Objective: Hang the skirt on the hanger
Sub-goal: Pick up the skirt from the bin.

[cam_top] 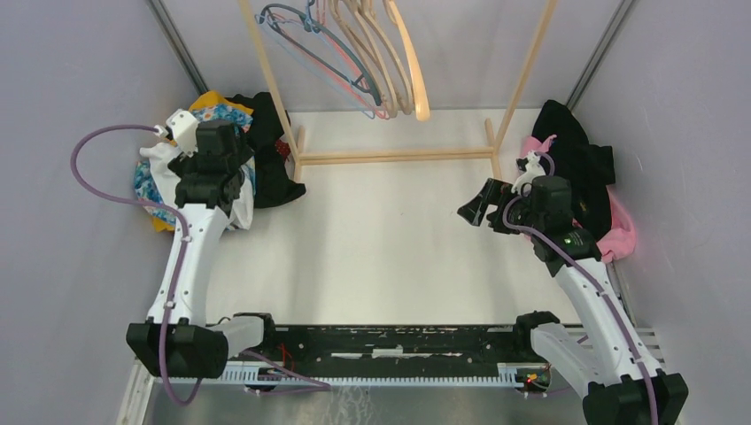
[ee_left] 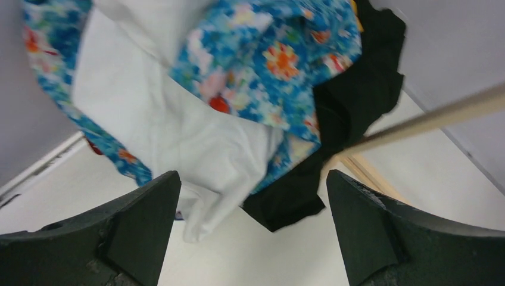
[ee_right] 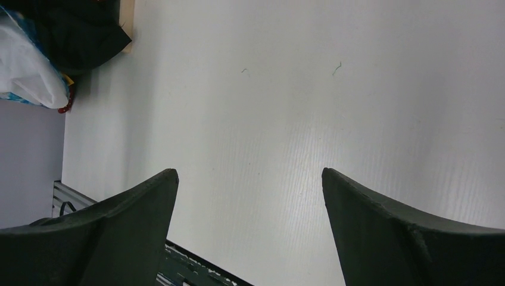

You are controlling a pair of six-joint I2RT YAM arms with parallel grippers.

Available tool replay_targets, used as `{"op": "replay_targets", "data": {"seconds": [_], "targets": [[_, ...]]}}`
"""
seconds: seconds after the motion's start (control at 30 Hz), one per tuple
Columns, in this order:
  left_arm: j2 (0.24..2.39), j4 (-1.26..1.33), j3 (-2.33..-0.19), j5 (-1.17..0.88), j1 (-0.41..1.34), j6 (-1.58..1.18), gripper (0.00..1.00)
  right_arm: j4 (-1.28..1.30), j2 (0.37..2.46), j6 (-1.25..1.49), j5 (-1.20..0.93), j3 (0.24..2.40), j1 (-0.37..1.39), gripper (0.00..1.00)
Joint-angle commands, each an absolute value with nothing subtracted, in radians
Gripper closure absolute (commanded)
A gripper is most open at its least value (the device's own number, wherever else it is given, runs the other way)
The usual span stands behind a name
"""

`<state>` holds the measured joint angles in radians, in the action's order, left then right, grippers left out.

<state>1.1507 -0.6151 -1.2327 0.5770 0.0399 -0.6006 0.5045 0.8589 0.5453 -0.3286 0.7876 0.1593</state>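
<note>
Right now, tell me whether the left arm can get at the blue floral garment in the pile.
Probably yes. The left gripper hangs open just above the blue floral garment, which lies exposed beside white cloth, with nothing between.

I'm looking into a robot lab test cell, not a home: a white bench [cam_top: 381, 239] boxed in by plain grey panels [cam_top: 80, 71], with my left arm [cam_top: 190, 257] and right arm [cam_top: 592, 288] bolted to a black rail [cam_top: 398, 341] at its near edge. A wooden rack [cam_top: 390, 157] of hangers [cam_top: 372, 53] and heaps of clothes [cam_top: 266, 155] sit on the bench itself.
</note>
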Motion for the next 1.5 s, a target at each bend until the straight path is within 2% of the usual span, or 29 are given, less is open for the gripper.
{"op": "replay_targets", "data": {"seconds": [0.0,0.27,0.63,0.7,0.8,1.0,1.07,1.1,1.13,1.17,1.33,1.47], "targets": [[1.236,-0.719,-1.370,0.803,-0.019,-0.618,0.01,0.397,0.878,0.560,-0.394,0.808,0.158,0.04],[1.452,-0.785,-1.495,0.780,-0.108,-0.690,0.01,0.322,0.957,0.587,-0.494,0.809,0.158,0.04],[1.672,-0.760,-1.609,0.819,-0.125,-0.600,0.01,0.314,1.020,0.575,-0.503,0.795,0.166,0.06],[1.677,-0.756,-1.611,0.801,-0.127,-0.596,0.09,0.318,1.031,0.577,-0.502,0.802,0.173,0.07],[1.670,-0.741,-1.608,0.792,-0.128,-0.582,0.32,0.338,1.027,0.578,-0.493,0.820,0.187,0.08],[1.654,-0.690,-1.609,0.748,-0.137,-0.566,0.48,0.390,1.019,0.560,-0.449,0.868,0.226,0.08],[1.662,-0.680,-1.619,0.731,-0.138,-0.554,0.62,0.404,1.023,0.556,-0.441,0.880,0.236,0.08],[1.667,-0.683,-1.627,0.718,-0.141,-0.550,0.74,0.409,1.022,0.554,-0.438,0.884,0.241,0.08],[1.673,-0.690,-1.639,0.698,-0.143,-0.549,0.91,0.416,1.020,0.553,-0.435,0.887,0.245,0.09],[1.675,-0.699,-1.647,0.681,-0.143,-0.550,0.96,0.421,1.017,0.552,-0.430,0.889,0.251,0.09],[1.612,-0.703,-1.648,0.585,-0.141,-0.538,0.97,0.439,1.003,0.546,-0.415,0.900,0.260,0.08],[1.520,-0.708,-1.657,0.410,-0.141,-0.511,0.97,0.455,1.001,0.536,-0.409,0.914,0.267,0.09]]}}
